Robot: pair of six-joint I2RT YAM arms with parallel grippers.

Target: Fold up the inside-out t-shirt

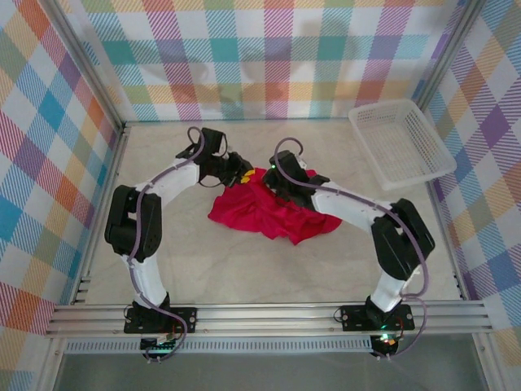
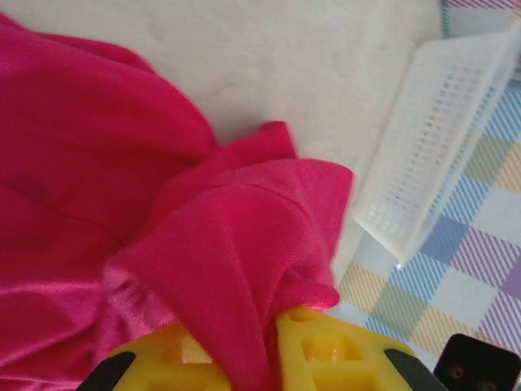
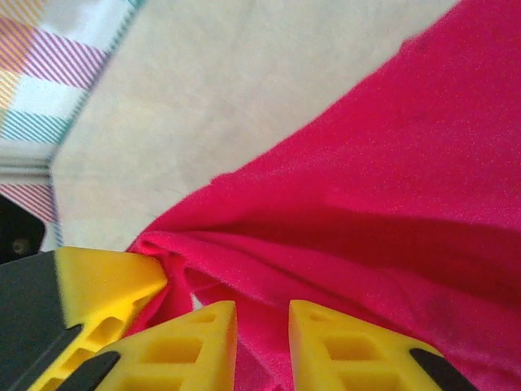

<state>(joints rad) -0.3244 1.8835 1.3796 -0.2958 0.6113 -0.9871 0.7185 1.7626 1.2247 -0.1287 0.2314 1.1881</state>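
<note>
Crimson cloth: the inside-out t-shirt [image 1: 273, 213] lies crumpled in a loose heap, soft folds running across it, no tag to be seen.
Place of the shirt: around the middle of the bench [image 1: 244, 269], a little toward the far side, between the two arms' heads and well apart from the basket.
Far edge of the shirt: gathered up into a peak where both pincers meet, while the near part spreads flat on the bench.
Left pincer [image 2: 244, 358]: narrow, its yellow fingers [image 2: 334, 350] closed on a raised fold of the shirt that stands up out of the gap and flops over to the right.
Right pincer [image 3: 262, 346]: narrow, red cloth filling the slit between its yellow fingers [image 3: 191, 342]. Whether the cloth is truly pinched there, I cannot tell.
Third yellow finger [image 3: 106, 285]: at the left of the right wrist view, touching the bunched end of the same fold.
Arms: both bend inward from the near edge, their heads just beside each other above the shirt's far edge.
Basket [image 1: 383, 105]: white mesh, at the far right corner of the bench.
Bench surface: pale, lightly mottled.
Surround: plaid walls [image 1: 269, 57] in pastel checks on three sides, and a metal rail [image 1: 260, 314] along the near edge.
</note>
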